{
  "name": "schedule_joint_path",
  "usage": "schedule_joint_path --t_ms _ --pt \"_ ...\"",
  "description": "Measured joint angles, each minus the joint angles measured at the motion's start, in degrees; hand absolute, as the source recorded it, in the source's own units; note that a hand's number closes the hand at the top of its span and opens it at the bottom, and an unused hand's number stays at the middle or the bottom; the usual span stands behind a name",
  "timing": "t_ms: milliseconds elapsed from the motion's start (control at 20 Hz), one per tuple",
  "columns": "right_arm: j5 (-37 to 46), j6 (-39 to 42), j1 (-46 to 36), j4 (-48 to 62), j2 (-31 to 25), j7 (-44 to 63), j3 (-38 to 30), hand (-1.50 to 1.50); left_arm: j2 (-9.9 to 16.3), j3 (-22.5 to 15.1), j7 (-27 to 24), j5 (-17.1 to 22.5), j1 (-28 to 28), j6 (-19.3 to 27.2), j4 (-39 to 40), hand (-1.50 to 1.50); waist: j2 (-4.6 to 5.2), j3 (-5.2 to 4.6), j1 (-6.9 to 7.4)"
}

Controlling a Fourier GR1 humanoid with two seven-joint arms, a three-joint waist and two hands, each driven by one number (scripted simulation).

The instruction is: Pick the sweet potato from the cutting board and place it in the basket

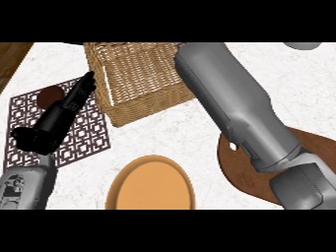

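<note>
The wicker basket (138,78) stands at the back middle of the counter. My right forearm (236,103) rises from the lower right, crosses the round wooden cutting board (232,170) and passes over the basket's right side. It runs out at the picture's top, so the right hand does not show. No sweet potato is visible on the bare part of the board. My left hand (57,118) lies open over a patterned mat (90,133), its fingers straight and pointing at the basket's left edge. A reddish-brown rounded object (49,94) sits on the mat beside those fingers.
An orange plate (150,187) lies at the front middle. A grey object (303,45) peeks in at the top right. Dark wood borders the white marble counter (178,133) on the left and far right.
</note>
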Motion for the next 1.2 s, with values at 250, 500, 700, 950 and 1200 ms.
schedule_joint_path --t_ms 250,500,700,950,1200 --pt "2.6 -4.0 2.4 2.4 0.0 -0.5 0.6 1.50 0.1 0.3 0.6 -0.3 0.0 0.6 -0.4 0.00 -0.21 0.04 -0.88" --pt "6.9 -8.1 3.7 4.2 -0.1 -0.3 -0.1 -1.50 0.0 0.3 0.1 -0.6 0.9 0.9 -0.9 0.00 -0.26 0.06 -1.45" --pt "9.3 -12.2 5.0 4.5 -0.3 -0.8 -3.1 -1.50 -0.3 0.4 0.4 -0.9 1.2 1.5 -1.1 0.00 -0.25 0.08 -1.93" --pt "10.8 -14.8 4.5 6.3 0.0 -0.7 -5.1 -1.50 0.2 1.0 1.2 0.0 0.7 0.8 -1.4 0.00 -0.24 0.08 -1.69" --pt "11.0 -18.8 3.9 5.5 0.1 -1.8 -6.6 -1.50 -0.5 0.3 1.6 -0.4 1.0 1.3 -2.1 0.00 -0.27 0.10 -1.74"
